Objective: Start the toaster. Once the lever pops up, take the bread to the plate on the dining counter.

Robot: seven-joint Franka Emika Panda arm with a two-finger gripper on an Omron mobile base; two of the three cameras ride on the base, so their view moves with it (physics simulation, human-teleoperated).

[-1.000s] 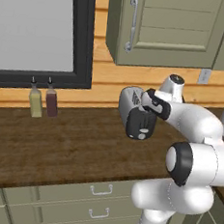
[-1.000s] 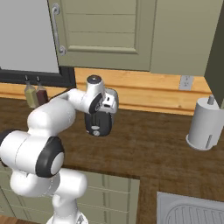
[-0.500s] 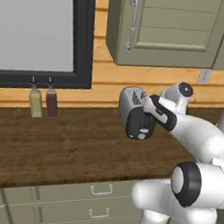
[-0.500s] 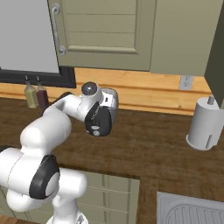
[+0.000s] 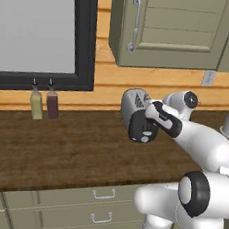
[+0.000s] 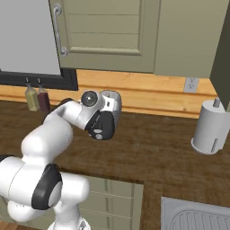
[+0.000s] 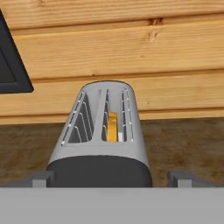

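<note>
Since the earlier frames your arm has swung its elbow out and drawn back and down, bringing the hand from over the toaster's top to its near end; the toaster and the two bottles have not moved.

Left and right base views: the toaster stands on the wood worktop close to the plank back wall, its glossy black end panel facing you. The lever sits low on that panel, a small knob. Your wrist lies across the toaster's near end, and the gripper itself is hard to make out there.

Hand view: you look along the toaster's top from just above the black end. The two finger tips stand wide apart, one at each side of the end panel, with nothing between them but the toaster body; the jaws are spread and hold nothing. Whether the tips touch the casing cannot be told.

The bread stands on edge in the right-hand slot, its yellow-tan rim showing between the wire guides.

Surroundings: a yellow-green bottle and a dark red bottle stand side by side under the black-framed window, well to the left of the toaster. A paper-towel roll stands far to the right, and a sink rim shows at lower right.
</note>
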